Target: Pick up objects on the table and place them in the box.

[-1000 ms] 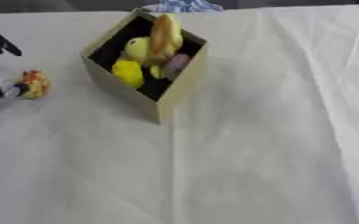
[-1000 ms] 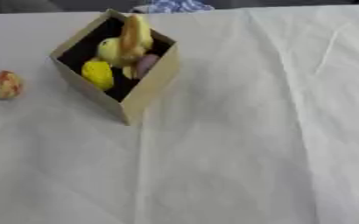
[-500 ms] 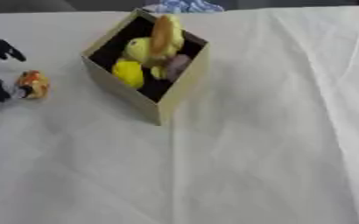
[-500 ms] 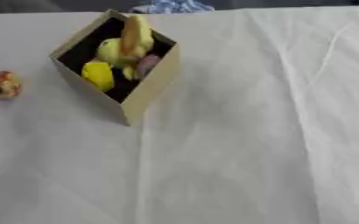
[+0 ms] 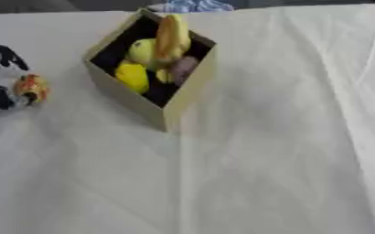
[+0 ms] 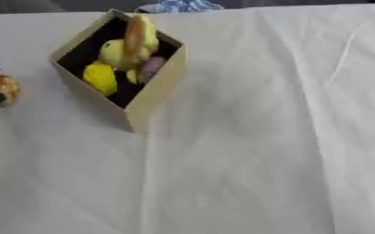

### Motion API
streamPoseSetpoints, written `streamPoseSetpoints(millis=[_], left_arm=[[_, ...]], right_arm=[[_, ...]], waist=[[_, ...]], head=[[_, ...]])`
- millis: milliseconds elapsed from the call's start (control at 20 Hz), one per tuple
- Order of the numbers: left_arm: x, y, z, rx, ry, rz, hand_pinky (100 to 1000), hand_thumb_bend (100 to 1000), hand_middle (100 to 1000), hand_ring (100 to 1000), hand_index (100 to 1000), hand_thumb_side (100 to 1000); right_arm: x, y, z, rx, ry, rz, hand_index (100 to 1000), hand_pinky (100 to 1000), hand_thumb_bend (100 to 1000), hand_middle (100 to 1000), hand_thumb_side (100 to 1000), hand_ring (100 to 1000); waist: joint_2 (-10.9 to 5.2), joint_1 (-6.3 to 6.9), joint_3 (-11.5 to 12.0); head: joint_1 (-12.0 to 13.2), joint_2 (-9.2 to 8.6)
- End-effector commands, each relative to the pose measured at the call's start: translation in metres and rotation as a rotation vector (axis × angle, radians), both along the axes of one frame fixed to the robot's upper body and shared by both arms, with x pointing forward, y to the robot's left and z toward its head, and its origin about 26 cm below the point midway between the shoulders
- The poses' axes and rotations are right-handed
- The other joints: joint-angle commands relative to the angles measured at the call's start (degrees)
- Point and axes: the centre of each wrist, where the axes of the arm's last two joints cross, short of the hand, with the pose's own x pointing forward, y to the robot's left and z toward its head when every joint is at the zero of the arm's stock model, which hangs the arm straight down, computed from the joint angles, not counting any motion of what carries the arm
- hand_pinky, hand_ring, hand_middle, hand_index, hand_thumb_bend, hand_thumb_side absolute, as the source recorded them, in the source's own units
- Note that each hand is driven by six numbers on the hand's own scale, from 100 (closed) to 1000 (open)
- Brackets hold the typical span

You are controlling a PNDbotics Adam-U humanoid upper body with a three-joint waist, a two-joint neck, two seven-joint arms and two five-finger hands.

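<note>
Up near the far left of the surface [image 5: 270, 151], which a white cloth covers, we see a tan box [image 5: 184, 97] standing with one corner turned toward us, its top open and its inside dark. It holds several things packed close together: a toy animal with a pale yellow and brown part upright against the far wall and its round pale yellow head [image 5: 142, 50] just beside it, a bright yellow lemon [image 5: 133, 77] lower down near the front wall, and a dull pinkish piece [image 5: 184, 68] to the right of the lemon. We cannot tell what the pinkish piece is.

Well to the left of the box, at the edge of the left eye view, we find the left robot hand [image 5: 0, 77], black with pale patches. Its fingers stand open at a small round item [image 5: 32, 87], orange and yellow with a dark spot, which sits at the fingertips. We cannot tell whether the item touches the cloth or hangs just above it. The item and the box are apart, with bare cloth between them.

A blue and white scrap [image 5: 192, 5] lies at the far edge behind the box. The right robot hand shows in neither view.
</note>
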Motion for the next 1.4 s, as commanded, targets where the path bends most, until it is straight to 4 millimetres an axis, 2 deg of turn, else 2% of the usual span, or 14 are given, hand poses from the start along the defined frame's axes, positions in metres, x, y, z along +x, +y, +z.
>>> streamPoseSetpoints(millis=[50,400,700,800,950,1050,1200,1400], left_arm=[[-0.001,0.004,0.012,0.039,-0.021,0.022,855,330,814,847,795,346],[0.002,0.003,0.008,0.06,-0.003,0.025,852,274,812,845,775,313],[0.003,0.002,0.007,0.057,0.008,0.012,849,145,804,841,729,321],[0.003,0.002,0.007,0.059,0.009,0.013,845,100,799,837,701,299],[0.001,0.0,0.01,0.062,-0.013,0.01,834,100,784,823,661,255],[-0.004,-0.005,0.018,0.051,-0.056,-0.009,829,100,779,816,657,244],[-0.018,-0.019,0.043,0.019,-0.171,-0.059,825,100,772,807,655,240],[-0.04,-0.058,0.08,-0.074,-0.372,-0.21,824,100,753,789,651,276]], right_arm=[[-0.005,-0.001,0.01,-0.013,-0.031,-0.001,837,844,100,782,379,846],[-0.005,-0.001,0.009,-0.008,-0.029,-0.002,836,844,100,782,386,846],[-0.005,-0.001,0.007,-0.004,-0.027,-0.003,836,844,100,782,399,846],[-0.005,-0.001,0.007,-0.003,-0.027,-0.002,836,844,100,782,411,847],[-0.005,-0.001,0.007,-0.003,-0.026,-0.003,836,844,100,781,417,846],[-0.005,-0.002,0.006,-0.002,-0.026,-0.005,836,844,100,781,418,846],[-0.005,-0.003,0.006,0.0,-0.027,-0.01,835,844,100,780,419,846],[-0.005,-0.003,0.005,0.001,-0.024,-0.009,834,844,100,780,420,846]], waist=[[-1.11,0.05,-0.08],[-0.95,0.06,-0.28],[-0.98,0.05,-0.38],[-0.99,0.07,-0.34],[-1.02,0.08,-0.32],[-1.05,0.07,-0.33],[-1.17,0.14,-0.23],[-1.52,0.27,0.0]], head=[[0.19,-0.89],[0.27,-1.13],[0.19,-0.97],[0.19,-0.96],[0.1,-0.88],[-0.04,-0.82],[-0.35,-0.64],[-0.82,-0.27]])
